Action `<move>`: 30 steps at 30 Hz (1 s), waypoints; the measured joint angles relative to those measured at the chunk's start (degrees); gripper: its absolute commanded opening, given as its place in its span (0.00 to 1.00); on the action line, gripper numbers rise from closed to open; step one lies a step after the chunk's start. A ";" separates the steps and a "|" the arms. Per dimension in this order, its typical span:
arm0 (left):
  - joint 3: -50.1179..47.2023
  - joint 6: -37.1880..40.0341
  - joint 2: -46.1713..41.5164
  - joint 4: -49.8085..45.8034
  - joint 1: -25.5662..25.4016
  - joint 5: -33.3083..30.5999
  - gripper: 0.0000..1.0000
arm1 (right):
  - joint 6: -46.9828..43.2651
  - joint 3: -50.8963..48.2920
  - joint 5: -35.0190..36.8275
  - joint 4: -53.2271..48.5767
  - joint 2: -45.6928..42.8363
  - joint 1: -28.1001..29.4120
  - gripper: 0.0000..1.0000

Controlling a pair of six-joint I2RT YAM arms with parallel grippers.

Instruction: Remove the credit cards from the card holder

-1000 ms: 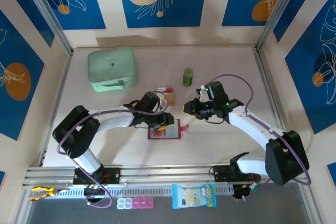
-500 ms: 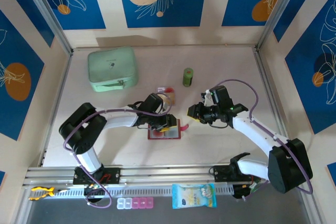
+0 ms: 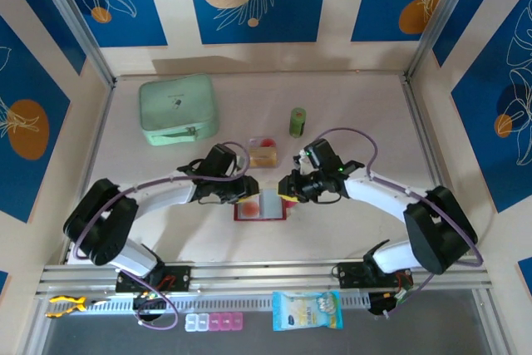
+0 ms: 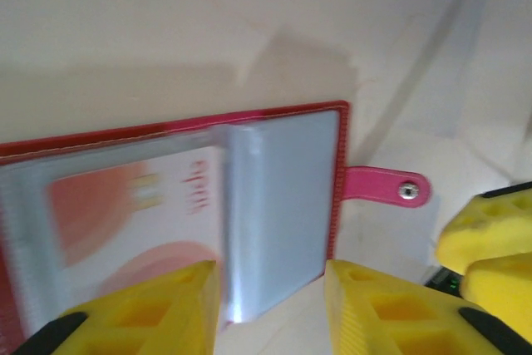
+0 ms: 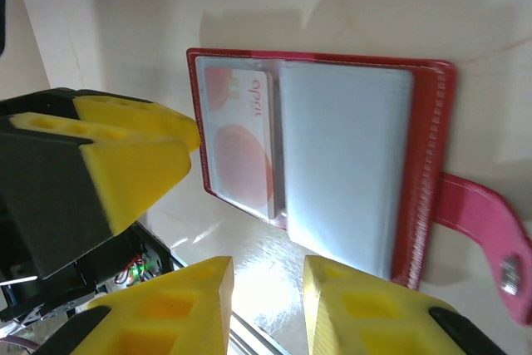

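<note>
The card holder (image 3: 260, 208) lies open on the table, dark red with greyish sleeves (image 4: 283, 197) (image 5: 345, 164) and a pink strap tab (image 4: 386, 186) (image 5: 486, 222). One credit card (image 5: 237, 139) (image 4: 133, 205), white with pink circles, sits in its left sleeve. Tan credit cards (image 3: 263, 154) lie on the table just behind the holder. My left gripper (image 3: 247, 189) (image 4: 270, 305) hovers open at the holder's left part, the grey sleeve's edge between its fingers. My right gripper (image 3: 287, 189) (image 5: 266, 297) is open at the holder's right edge, with bare table between its fingers.
A mint-green zip case (image 3: 178, 109) stands at the back left and a small green cylinder (image 3: 298, 121) at the back middle. On the near rail lie a snack packet (image 3: 307, 310), a pill box (image 3: 214, 322) and a yellow toy (image 3: 65, 303).
My right gripper has come left and nearer, down to the holder's right edge. My left gripper has shifted slightly left and its jaws have narrowed.
</note>
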 measured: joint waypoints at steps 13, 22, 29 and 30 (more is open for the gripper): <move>-5.79 2.47 -1.09 -1.38 4.31 0.09 0.14 | -0.04 7.23 -0.46 1.77 11.02 4.52 0.27; -5.95 2.64 0.07 -1.33 4.31 0.46 0.11 | -0.04 8.37 -0.68 2.91 14.32 5.51 0.26; -6.56 2.64 0.09 -1.33 4.31 0.48 0.09 | -0.07 9.11 -0.92 3.41 17.79 6.45 0.26; -6.56 2.64 0.09 -1.31 4.31 0.48 0.09 | -0.07 9.14 -1.03 3.58 18.25 6.49 0.26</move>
